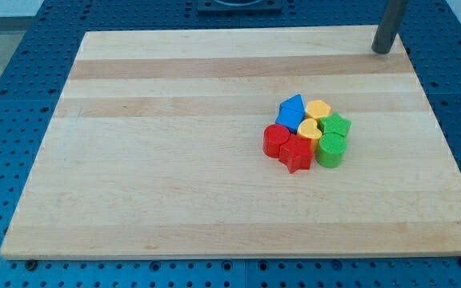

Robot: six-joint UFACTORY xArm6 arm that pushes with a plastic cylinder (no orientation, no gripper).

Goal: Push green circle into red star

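Note:
The green circle [331,150] sits at the right end of a tight cluster of blocks, right of centre on the wooden board [174,160]. The red star [296,154] lies just to its left, touching or nearly touching it. My tip [383,50] is at the view's top right, near the board's far edge, well above and to the right of the cluster and apart from every block.
The cluster also holds a red circle [275,140], a blue block [291,111], a yellow block [318,110], a yellow heart [308,130] and a green star [336,126]. A blue pegboard [22,96] surrounds the board.

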